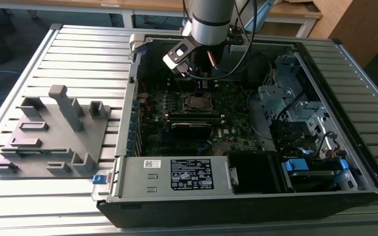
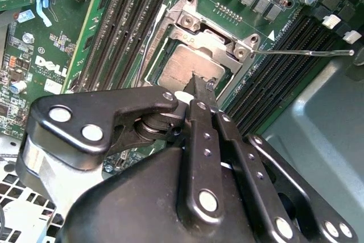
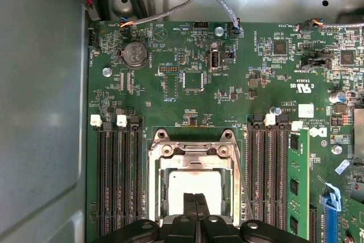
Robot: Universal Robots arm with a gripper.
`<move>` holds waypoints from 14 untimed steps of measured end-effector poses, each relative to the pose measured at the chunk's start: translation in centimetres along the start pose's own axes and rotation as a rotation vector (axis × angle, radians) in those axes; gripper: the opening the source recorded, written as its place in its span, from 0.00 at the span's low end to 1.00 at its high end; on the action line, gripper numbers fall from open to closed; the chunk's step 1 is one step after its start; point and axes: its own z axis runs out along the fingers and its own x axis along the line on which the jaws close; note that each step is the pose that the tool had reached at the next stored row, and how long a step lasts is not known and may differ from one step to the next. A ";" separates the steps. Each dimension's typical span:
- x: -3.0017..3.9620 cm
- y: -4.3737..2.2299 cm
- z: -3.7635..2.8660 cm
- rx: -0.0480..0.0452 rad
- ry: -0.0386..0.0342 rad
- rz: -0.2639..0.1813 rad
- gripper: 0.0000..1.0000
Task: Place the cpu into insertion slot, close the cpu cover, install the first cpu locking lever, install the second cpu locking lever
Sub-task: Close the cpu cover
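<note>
The cpu (image 3: pixel 179 186) (image 2: pixel 181 65) lies flat in the insertion slot (image 1: pixel 196 102) on the green motherboard. The silvery cpu cover (image 3: pixel 196 162) (image 2: pixel 219 41) is down around it, the chip's grey top showing through its window. My gripper (image 3: pixel 196 200) (image 2: pixel 199 86) hovers just over the chip's middle, shut, with nothing between its fingers. A thin metal locking lever (image 2: pixel 301 53) juts out sideways from a corner of the socket, away from the frame. In the exterior view the arm (image 1: pixel 208 19) reaches down into the open computer case above the socket.
Long black memory slots (image 3: pixel 116 180) flank the socket on both sides. A green card (image 3: pixel 298 183) stands beside them. A grey box with a white label (image 1: pixel 175 174) sits at the case's front, drive cages (image 1: pixel 294 98) to the exterior view's right, a grey fixture (image 1: pixel 51 132) to its left.
</note>
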 end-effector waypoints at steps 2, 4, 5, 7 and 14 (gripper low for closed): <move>0.00 0.00 0.00 0.0000 0.0000 0.000 0.10; 0.00 0.00 0.00 0.0000 0.0000 -0.001 0.10; 0.00 0.00 0.00 0.0000 0.0000 -0.007 0.10; 0.00 0.00 0.00 0.0001 0.0001 -0.030 0.10; 0.00 0.00 0.00 0.0001 0.0002 -0.058 0.10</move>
